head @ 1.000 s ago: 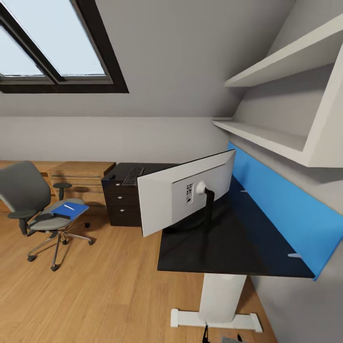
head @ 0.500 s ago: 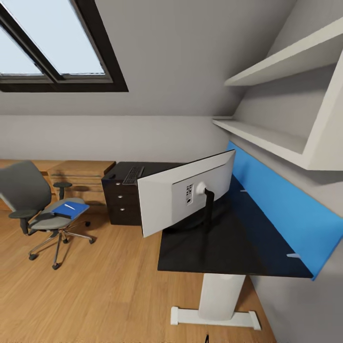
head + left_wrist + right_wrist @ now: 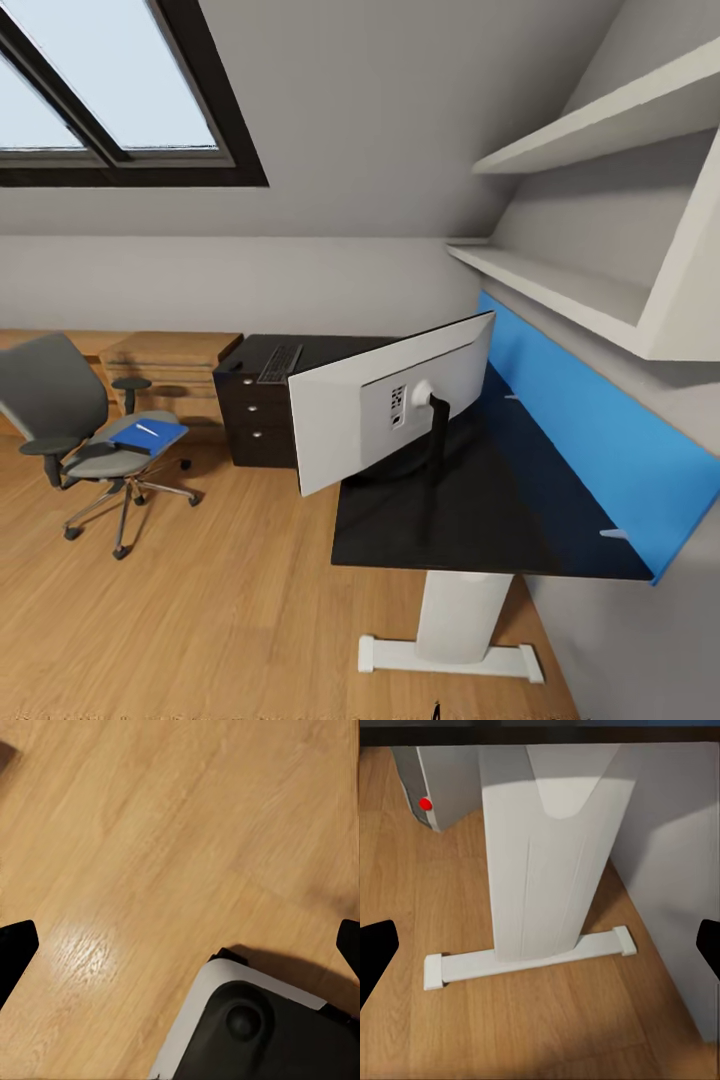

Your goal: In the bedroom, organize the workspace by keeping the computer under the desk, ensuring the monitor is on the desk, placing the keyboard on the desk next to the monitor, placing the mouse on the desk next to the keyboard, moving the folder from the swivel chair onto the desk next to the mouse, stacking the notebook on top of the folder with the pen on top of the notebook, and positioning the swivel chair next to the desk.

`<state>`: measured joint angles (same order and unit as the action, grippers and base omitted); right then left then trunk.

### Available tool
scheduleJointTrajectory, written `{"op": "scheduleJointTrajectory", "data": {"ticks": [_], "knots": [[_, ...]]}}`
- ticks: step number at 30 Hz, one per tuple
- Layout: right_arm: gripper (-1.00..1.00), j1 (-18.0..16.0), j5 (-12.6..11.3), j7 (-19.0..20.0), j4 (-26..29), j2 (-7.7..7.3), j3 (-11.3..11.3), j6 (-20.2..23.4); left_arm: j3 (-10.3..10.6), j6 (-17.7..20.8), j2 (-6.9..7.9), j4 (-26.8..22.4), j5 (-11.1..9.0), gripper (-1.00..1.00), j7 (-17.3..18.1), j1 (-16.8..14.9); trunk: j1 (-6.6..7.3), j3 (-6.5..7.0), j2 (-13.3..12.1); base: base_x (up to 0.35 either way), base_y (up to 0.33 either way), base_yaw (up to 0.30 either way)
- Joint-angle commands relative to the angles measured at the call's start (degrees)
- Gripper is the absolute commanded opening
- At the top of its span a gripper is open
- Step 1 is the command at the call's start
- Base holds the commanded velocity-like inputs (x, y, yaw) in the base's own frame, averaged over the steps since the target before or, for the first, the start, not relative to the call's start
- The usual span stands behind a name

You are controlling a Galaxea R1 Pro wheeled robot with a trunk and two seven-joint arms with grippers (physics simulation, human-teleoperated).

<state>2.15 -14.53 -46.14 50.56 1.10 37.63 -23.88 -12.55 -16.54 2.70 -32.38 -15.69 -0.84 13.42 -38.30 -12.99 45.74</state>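
Desk (image 3: 500,510): black top, blue back panel, white pedestal leg on wood floor (image 3: 220,620). Monitor (image 3: 345,415) stands on desk, pale back to camera. Swivel chair (image 3: 60,420) well apart from desk, folder (image 3: 150,437) on seat, pen (image 3: 146,430) lying on folder. Keyboard (image 3: 281,363) on black drawer unit (image 3: 262,410). Left gripper (image 3: 180,945) and right gripper (image 3: 540,945): fingertips spread wide, holding nothing.

- In my left wrist view, the left gripper (image 3: 180,945) showed two flat black fingertips (image 3: 15,949).
- Beneath them I noted a body panel (image 3: 255,1027): rounded black moulding with a circular boss, edged in pale grey-white.
- The right gripper (image 3: 540,945) showed matching black fingertips (image 3: 376,945).
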Motion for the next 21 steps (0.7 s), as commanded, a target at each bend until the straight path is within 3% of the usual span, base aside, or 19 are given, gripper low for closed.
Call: {"op": "scheduleJointTrajectory", "data": {"ticks": [1, 3, 11, 21], "knots": [[1.0, -0.02, -0.46, -0.09, -0.12, -0.03, 0.12, -0.29, 0.11, -0.23, -0.04, -0.03, 0.21, 1.0, -0.11, 0.02, 0.21, 0.04, -0.36, 0.0, 0.0, 0.0], [1.0, -0.18, -0.49, -0.09, -1.38, 0.02, 0.08, -0.36, 0.08, -0.76, -0.44, 0.18, 2.65, 1.0, -0.28, 0.02, 0.65, 0.23, -1.16, 0.0, 0.0, 0.034], [1.0, -0.22, -0.44, -0.09, -1.59, 0.04, 0.08, -0.44, 0.07, -0.86, -0.5, 0.21, 3.01, 1.0, -0.3, 0.02, 2.41, 1.07, -4.37, 0.0, 0.0, 0.148], [1.0, -0.22, -0.39, -0.09, -1.69, 0.04, 0.08, -0.55, 0.04, -0.88, -0.5, 0.21, 3.03, 1.0, -0.38, 0.02, 4.61, 2.39, -8.38, 0.0, 0.0, 0.234]]}}
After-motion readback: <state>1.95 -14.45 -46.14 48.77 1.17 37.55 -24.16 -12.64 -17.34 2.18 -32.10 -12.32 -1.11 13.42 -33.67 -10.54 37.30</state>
